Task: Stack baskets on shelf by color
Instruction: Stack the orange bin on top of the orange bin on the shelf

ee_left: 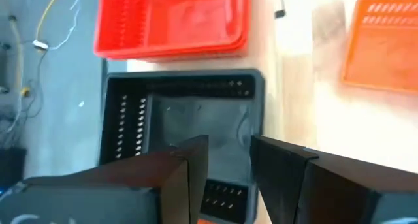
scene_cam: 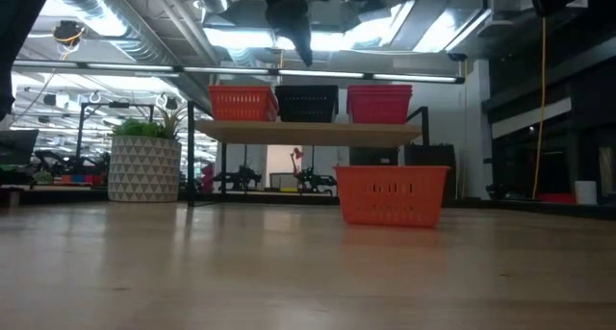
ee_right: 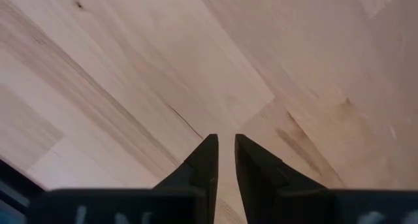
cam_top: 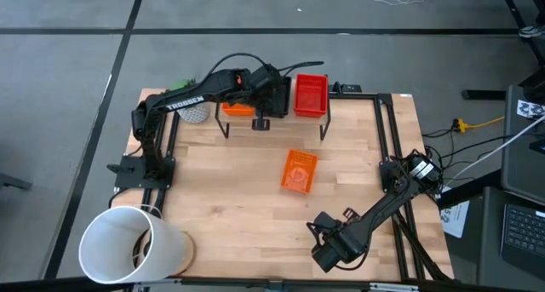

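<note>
A large white bucket (cam_top: 128, 243) lies at the near left corner of the wooden table (cam_top: 230, 198). The right gripper (cam_top: 328, 251) rests low near the front right edge, fingers nearly closed on nothing. One orange basket (cam_top: 299, 170) sits alone mid-table. Farther back, the shelf (scene_cam: 308, 132) carries orange (scene_cam: 243, 103), black (scene_cam: 308, 102) and red baskets (scene_cam: 379, 104) side by side. The left gripper (ee_left: 228, 178) hovers above the black one, fingers apart, empty. Its arm reads "TROSSEN".
</note>
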Controlling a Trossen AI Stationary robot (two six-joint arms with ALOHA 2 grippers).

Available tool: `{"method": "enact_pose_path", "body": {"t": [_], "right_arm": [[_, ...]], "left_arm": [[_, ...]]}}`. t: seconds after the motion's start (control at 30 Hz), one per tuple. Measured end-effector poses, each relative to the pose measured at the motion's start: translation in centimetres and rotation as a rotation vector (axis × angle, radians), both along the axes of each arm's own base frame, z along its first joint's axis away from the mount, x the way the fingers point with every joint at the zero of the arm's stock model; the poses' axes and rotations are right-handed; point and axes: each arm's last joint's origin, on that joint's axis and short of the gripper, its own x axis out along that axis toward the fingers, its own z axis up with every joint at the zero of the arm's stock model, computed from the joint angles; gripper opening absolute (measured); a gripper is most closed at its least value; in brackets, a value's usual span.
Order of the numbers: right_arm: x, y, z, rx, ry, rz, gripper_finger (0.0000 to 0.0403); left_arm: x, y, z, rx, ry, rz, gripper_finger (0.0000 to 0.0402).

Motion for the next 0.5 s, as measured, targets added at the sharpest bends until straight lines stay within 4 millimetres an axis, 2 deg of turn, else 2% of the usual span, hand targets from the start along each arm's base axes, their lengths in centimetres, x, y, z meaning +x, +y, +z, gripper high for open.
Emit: {"method": "enact_pose_path", "body": {"t": [0.3,0.5], "right_arm": [[0.1,0.1,0.0,0.016,-0.015,0.0,0.0053],[0.2,0.1,0.0,0.012,-0.018,0.001,0.0053]], "left_arm": [[-0.4,1.0,-1.3,-0.044,0.026,0.065,0.0108],[0.0,0.1,-1.3,-0.045,0.021,0.058,0.0108]]}}
